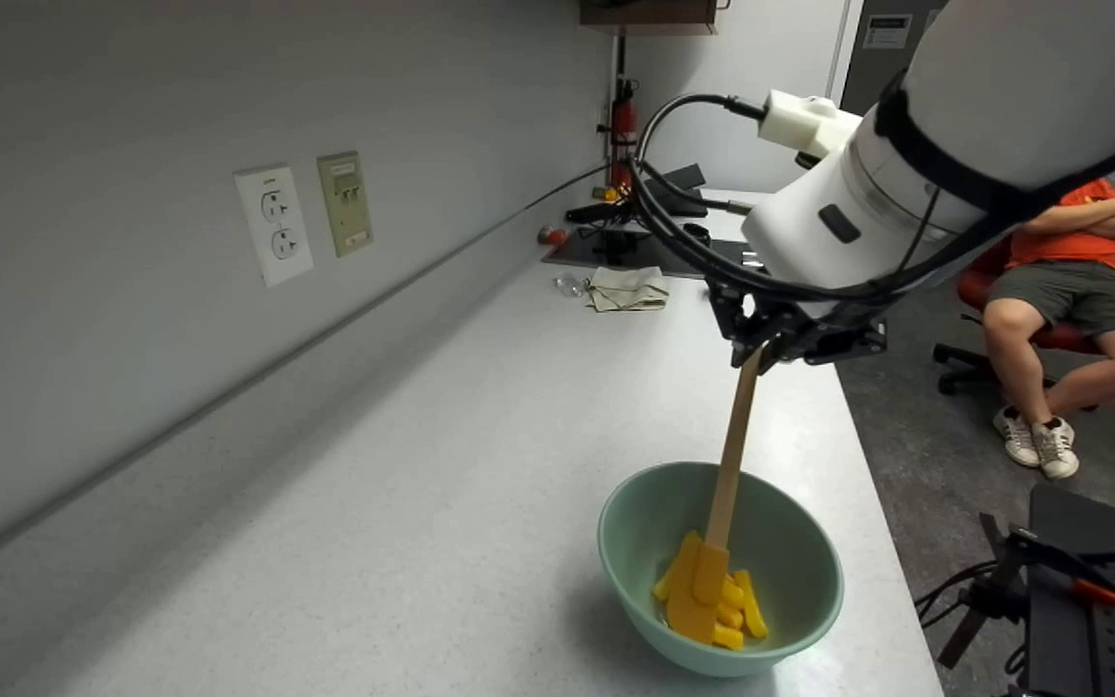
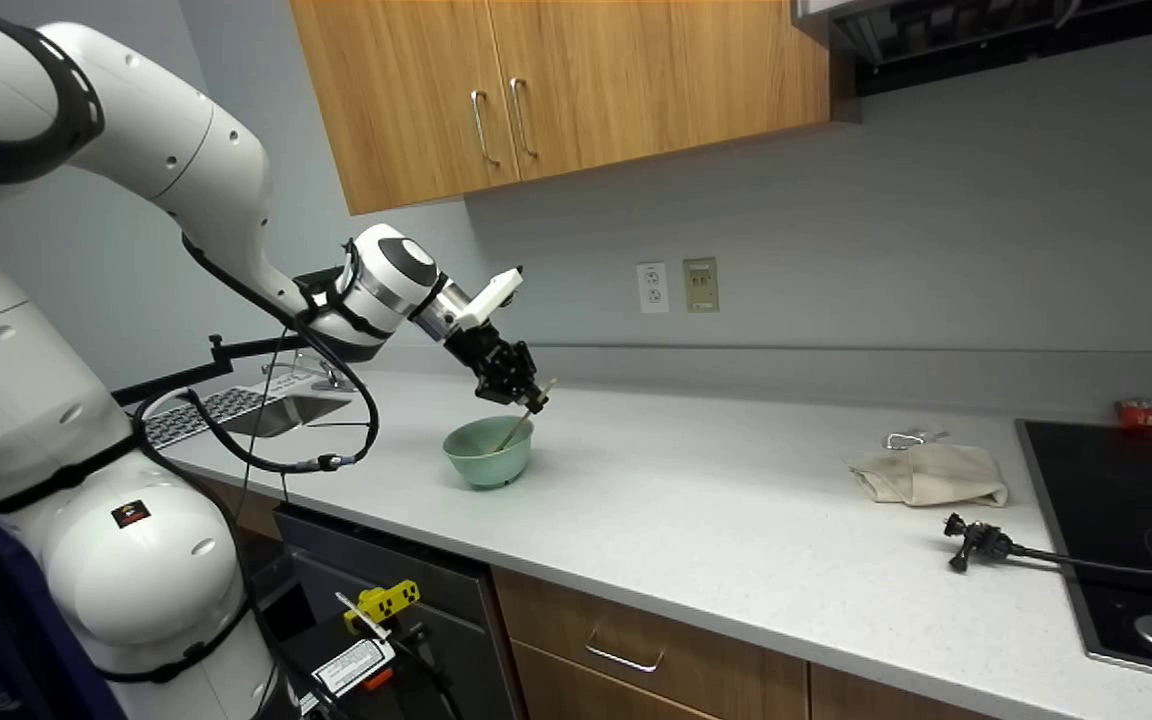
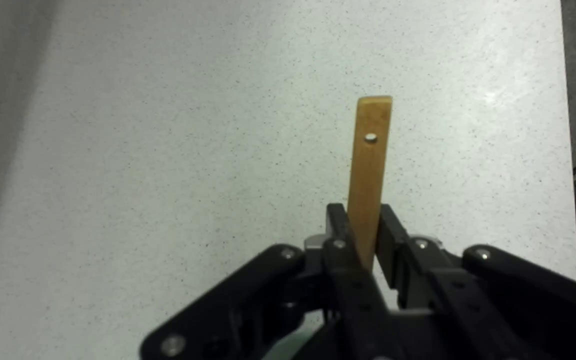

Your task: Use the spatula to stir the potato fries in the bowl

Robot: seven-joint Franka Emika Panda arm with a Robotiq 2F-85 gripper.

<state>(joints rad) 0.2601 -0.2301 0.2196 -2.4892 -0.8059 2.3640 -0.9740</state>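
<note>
The mint-green bowl stands on the counter; it also shows in an exterior view, and a sliver of it shows low in the wrist view. The yellow potato fries lie in its bottom, partly covered by the spatula's orange-yellow blade. The spatula leans in the bowl, blade down among the fries, wooden handle up. My gripper is above the bowl, shut on the handle near its top. In the wrist view the handle end with a small hole sticks out past my fingertips.
The white counter runs along a wall with outlets. A folded cloth, a black clamp mount and a cooktop lie farther along. A sink is behind the arm. A person sits beyond the counter edge.
</note>
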